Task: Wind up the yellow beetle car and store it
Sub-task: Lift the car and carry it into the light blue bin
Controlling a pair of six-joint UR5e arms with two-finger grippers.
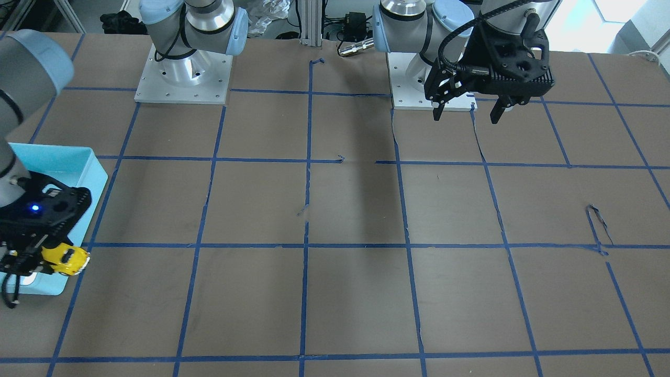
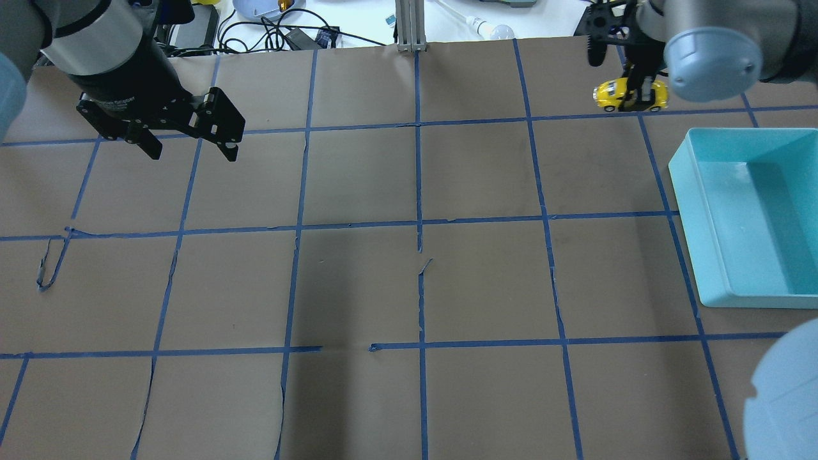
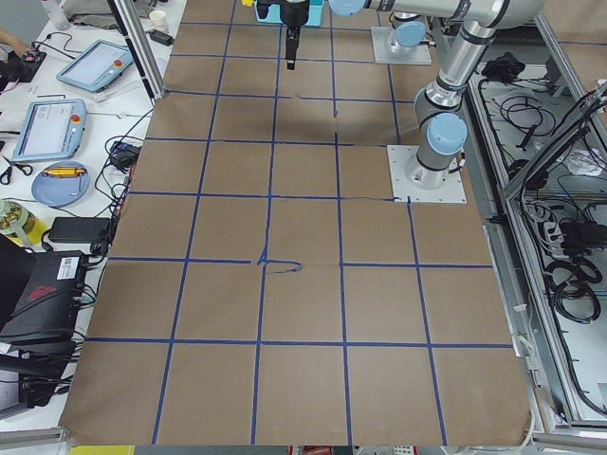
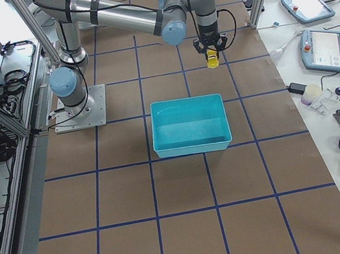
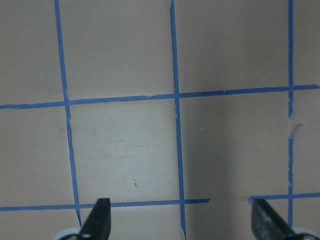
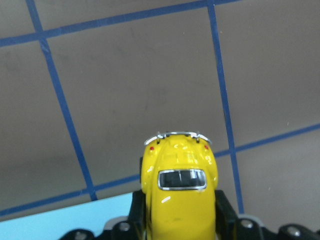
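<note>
The yellow beetle car (image 2: 629,94) is clamped between my right gripper's (image 2: 631,97) fingers and held in the air, off the table. It hangs by the far corner of the teal bin (image 2: 703,211). In the right wrist view the car's tail points away from the camera, with the bin's edge (image 6: 60,220) at the lower left. The car also shows in the front view (image 1: 67,259) and in the right side view (image 4: 212,61). My left gripper (image 2: 193,153) is open and empty above the table on the other side; its fingers (image 5: 97,217) are spread wide.
The brown table is marked with a grid of blue tape (image 2: 418,191). The teal bin (image 4: 190,127) holds nothing that I can see. Both arm bases (image 1: 183,78) stand at the robot's edge. Cables and tablets lie beyond the far edge (image 2: 287,32).
</note>
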